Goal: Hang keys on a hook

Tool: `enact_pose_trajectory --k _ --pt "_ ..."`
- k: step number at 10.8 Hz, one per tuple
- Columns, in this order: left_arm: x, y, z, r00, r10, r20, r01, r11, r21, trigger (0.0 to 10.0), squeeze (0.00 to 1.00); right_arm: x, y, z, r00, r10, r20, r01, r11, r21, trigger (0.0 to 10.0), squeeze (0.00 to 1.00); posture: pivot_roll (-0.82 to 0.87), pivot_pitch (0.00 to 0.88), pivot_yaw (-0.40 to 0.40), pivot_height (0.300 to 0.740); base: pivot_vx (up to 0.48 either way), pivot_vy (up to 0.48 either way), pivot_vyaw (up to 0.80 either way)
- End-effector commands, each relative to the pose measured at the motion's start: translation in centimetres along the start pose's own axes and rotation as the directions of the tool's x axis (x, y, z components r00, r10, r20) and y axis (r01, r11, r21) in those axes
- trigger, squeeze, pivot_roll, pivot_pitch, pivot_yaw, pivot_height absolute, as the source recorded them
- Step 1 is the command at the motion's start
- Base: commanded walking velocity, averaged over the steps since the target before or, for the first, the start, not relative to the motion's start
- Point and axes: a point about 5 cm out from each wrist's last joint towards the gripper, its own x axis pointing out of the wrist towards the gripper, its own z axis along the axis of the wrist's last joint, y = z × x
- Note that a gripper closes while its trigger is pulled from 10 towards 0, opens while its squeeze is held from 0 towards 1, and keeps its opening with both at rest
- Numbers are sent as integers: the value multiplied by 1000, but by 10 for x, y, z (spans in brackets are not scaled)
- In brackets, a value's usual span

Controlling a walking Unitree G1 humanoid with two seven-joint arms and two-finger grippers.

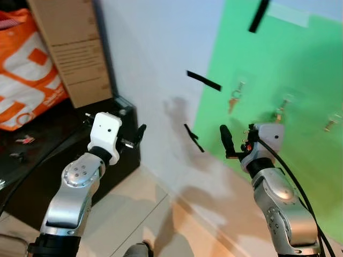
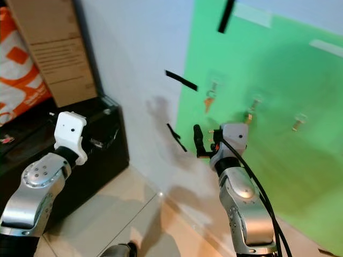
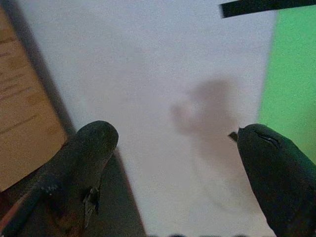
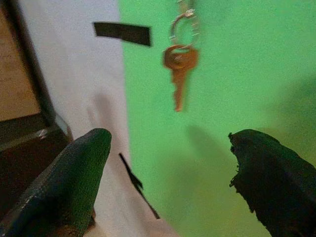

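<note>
I am holding my right hand (image 4: 165,163) up in front of the green sheet (image 1: 300,80) on the wall, fingers spread wide and gripping nothing. An orange key (image 4: 179,69) is hanging on its ring from a hook (image 1: 240,84) on that sheet, just above my fingertips and apart from them. Two more keys (image 1: 280,111) are hanging from hooks further to my right. My left hand (image 3: 173,168) is raised toward the pale wall (image 1: 155,59), also released and empty, beside a black case (image 1: 64,160) with a cardboard box (image 1: 69,48) leaning above it.
</note>
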Motion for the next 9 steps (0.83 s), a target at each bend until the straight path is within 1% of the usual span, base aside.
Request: enact_pose_trajectory --k 1,2,3,5,6,7,8,9 --pt "2 -1 1 1000 5 0 -5 1000 10 10000 0 0 0 -5 999 3 -33 -4 1000 -12 10000 1000 -26 0 -33 740 0 0 800" --pt "2 -1 -1 1000 13 -5 -13 1000 -2 10000 0 1 -3 -9 998 -33 -57 36 998 48 10000 1000 -29 0 -37 740 0 0 800" --pt "1 -1 -2 1000 23 -8 -23 1000 -17 10000 0 2 -5 -11 996 -52 -70 58 994 87 10000 1000 -29 0 -37 740 0 0 800" --pt "0 -2 -4 1000 24 -15 -24 998 -50 10000 0 2 -6 -12 995 -51 -84 57 996 67 10000 1000 -37 0 -35 740 0 0 800" --pt "0 -2 -5 1000 22 -17 -23 998 -52 10000 0 2 -5 -13 995 -47 -89 53 996 68 10000 1000 -39 0 -28 740 0 0 800" --pt "0 -2 -5 1000 18 -18 -19 999 -51 10000 0 2 -4 -13 996 -30 -85 35 997 62 10000 1000 -39 0 -28 740 240 0 800" --pt "0 -2 -5 1000 17 -19 -18 998 -53 10000 0 2 -3 -12 997 -21 -73 24 999 31 10000 1000 -39 0 -28 740 247 0 800" --pt "0 -2 -6 1000 18 -23 -19 998 -62 10000 0 2 -2 -9 999 -4 -41 2 999 -48 10000 1000 -38 0 -30 740 251 0 0"
